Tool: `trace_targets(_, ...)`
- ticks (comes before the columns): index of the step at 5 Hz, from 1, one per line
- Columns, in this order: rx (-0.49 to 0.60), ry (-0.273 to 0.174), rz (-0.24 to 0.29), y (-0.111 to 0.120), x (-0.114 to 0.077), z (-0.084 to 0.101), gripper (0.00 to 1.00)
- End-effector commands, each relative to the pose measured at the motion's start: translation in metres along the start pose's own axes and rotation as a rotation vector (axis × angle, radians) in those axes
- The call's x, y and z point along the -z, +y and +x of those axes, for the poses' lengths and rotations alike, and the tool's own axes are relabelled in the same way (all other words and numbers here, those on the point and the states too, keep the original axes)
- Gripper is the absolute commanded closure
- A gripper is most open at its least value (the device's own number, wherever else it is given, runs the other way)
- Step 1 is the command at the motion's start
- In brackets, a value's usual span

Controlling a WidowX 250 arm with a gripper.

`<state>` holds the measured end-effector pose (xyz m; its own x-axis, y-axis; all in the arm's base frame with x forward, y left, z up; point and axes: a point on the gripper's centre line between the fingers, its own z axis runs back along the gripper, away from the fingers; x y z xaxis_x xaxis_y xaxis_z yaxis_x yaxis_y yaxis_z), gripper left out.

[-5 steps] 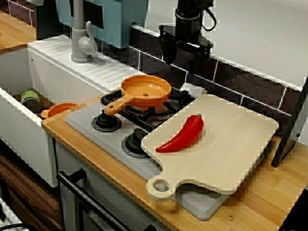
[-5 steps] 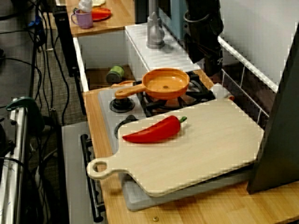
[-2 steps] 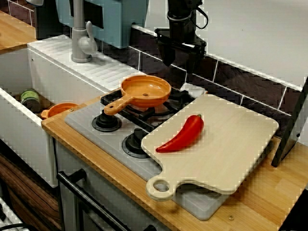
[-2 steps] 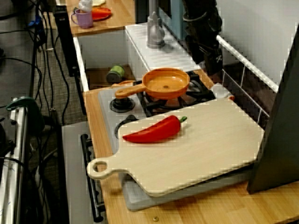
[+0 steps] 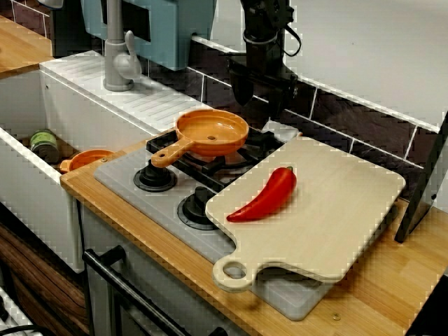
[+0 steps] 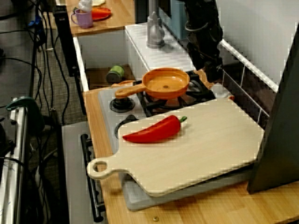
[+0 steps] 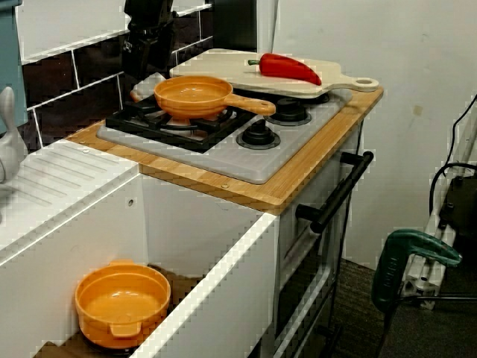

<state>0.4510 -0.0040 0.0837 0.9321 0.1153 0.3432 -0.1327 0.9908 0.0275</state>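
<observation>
End effector (image 7: pixel 149 64) behind orange pan (image 7: pixel 192 97)

The grey hob (image 5: pixel 119 175) is set into a wooden counter (image 5: pixel 392 280). Behind the hob runs a band of dark tiles (image 5: pixel 336 115), with a white wall (image 5: pixel 378 49) above. Beside the hob stands a white sink (image 5: pixel 35 210). Below the hob is an oven front with a black handle (image 7: pixel 339 190), above dark carpet (image 7: pixel 395 339).

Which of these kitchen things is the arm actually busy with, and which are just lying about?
In hand: gripper, empty, hovering over the back edge of the stove; orange pan and white lump closest to it.
Lying about: red pepper on cutting board; orange bowl and green tin in the sink; tap.
</observation>
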Motion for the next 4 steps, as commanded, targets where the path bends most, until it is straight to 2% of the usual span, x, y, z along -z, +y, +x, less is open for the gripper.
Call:
trace_targets(1,0.002,-0.024,-0.038,-0.0044,-0.0064,0.0091,0.00)
trace_targets(2,0.019,0.005,-0.076,-0.0069,-0.0019,0.0082,0.00)
trace_targets(4,0.022,0.006,-0.093,-0.0041,0.0015,0.0111,0.00)
